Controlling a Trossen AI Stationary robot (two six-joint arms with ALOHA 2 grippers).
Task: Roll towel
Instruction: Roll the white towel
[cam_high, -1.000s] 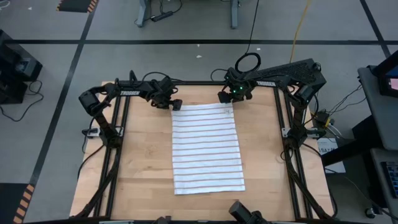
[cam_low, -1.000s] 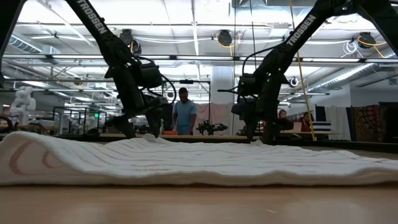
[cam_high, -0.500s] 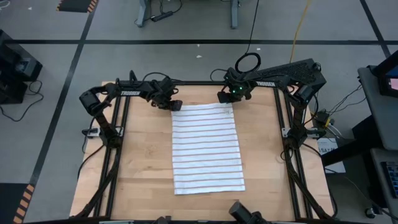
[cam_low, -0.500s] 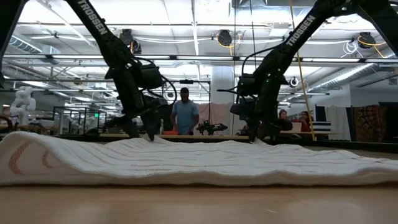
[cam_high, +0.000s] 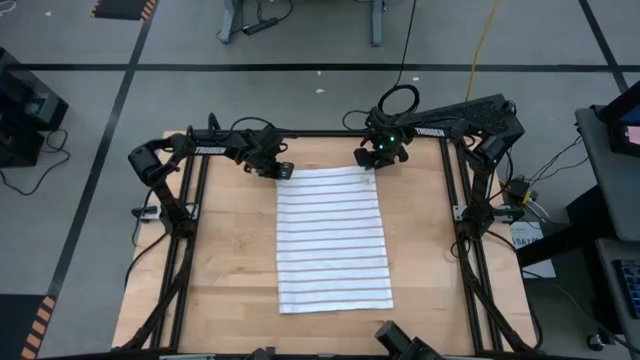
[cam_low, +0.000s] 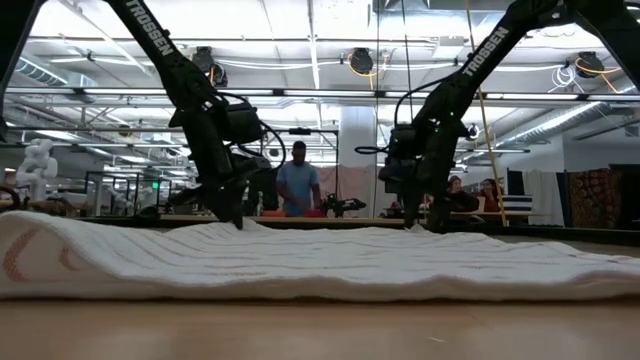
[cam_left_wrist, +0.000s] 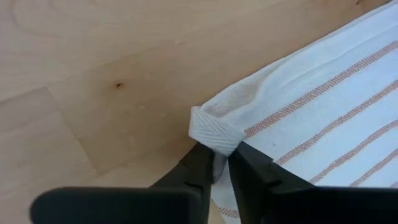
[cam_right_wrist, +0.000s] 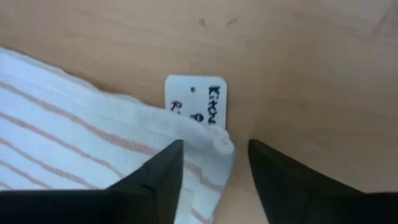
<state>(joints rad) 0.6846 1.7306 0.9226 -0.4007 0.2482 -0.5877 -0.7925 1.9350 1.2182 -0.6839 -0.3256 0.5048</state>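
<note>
Now my left tool (cam_left_wrist: 221, 163) is pinched on the towel's (cam_high: 332, 238) far-left corner while my right tool (cam_right_wrist: 211, 165) stands apart astride the far-right one, the towel lying flat on the bench (cam_high: 230, 250), long axis running toward six o'clock.

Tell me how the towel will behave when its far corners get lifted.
Probably floppy: the towel lies in soft ripples in the low view, and its corner bunches between the left hand's pinching fingers. It looks thin and light, so it should lift easily, sagging between the hands. The right hand stands open astride its corner.
</note>
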